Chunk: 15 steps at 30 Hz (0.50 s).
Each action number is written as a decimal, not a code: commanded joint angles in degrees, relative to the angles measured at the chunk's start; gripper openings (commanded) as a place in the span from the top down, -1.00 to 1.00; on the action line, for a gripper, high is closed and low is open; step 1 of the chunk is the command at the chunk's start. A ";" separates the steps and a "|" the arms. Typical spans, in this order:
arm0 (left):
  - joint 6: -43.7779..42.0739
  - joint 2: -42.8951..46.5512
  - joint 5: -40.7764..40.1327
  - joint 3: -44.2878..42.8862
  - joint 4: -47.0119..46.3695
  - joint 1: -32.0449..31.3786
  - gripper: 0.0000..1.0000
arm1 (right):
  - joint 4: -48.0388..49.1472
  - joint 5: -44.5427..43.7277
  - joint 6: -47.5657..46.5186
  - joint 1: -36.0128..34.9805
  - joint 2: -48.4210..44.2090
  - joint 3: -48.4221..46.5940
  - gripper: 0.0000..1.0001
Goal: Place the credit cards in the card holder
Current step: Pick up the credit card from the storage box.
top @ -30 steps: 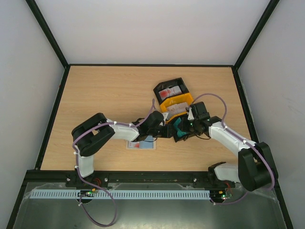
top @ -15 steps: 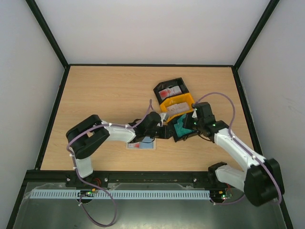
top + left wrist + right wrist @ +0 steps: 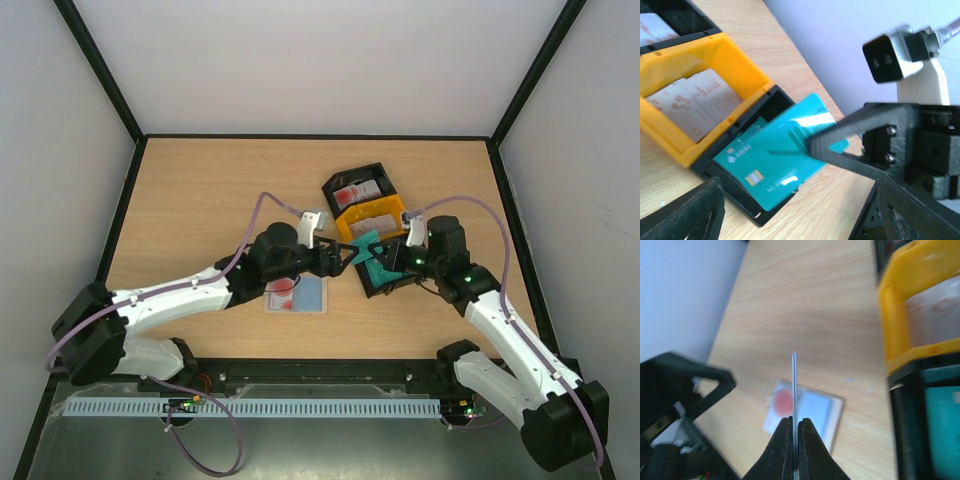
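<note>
Now right claw [image 3: 794,422] pinches teal card [image 3: 794,382] edge-on; length runs straight outward.

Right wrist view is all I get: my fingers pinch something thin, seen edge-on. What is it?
Observer: A teal credit card. The left wrist view shows its chip face, with the right gripper clamped on one end.
Operator: Is the other arm gripping it too?
Observer: No. The left gripper has its jaws spread wide and grips nothing.
</note>
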<state>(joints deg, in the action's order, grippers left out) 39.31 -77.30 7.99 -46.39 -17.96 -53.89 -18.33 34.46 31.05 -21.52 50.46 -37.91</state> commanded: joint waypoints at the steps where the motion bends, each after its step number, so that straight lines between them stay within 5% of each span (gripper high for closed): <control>1: -1.13 3.67 -0.31 4.52 4.24 2.89 -0.70 | 14.93 17.25 7.15 -0.45 -1.79 7.02 0.96; 12: -5.48 9.89 25.21 6.71 7.56 8.61 -0.72 | 29.47 28.55 13.14 -3.58 -2.74 13.72 0.96; 15: -6.51 9.46 26.37 6.19 9.06 9.00 -0.55 | 32.69 29.08 14.77 -5.98 -2.60 14.06 0.96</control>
<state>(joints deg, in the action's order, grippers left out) 35.97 -68.14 27.44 -38.57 -11.27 -45.54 5.98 59.57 42.85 -24.88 48.62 -24.49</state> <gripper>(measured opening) 0.836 0.021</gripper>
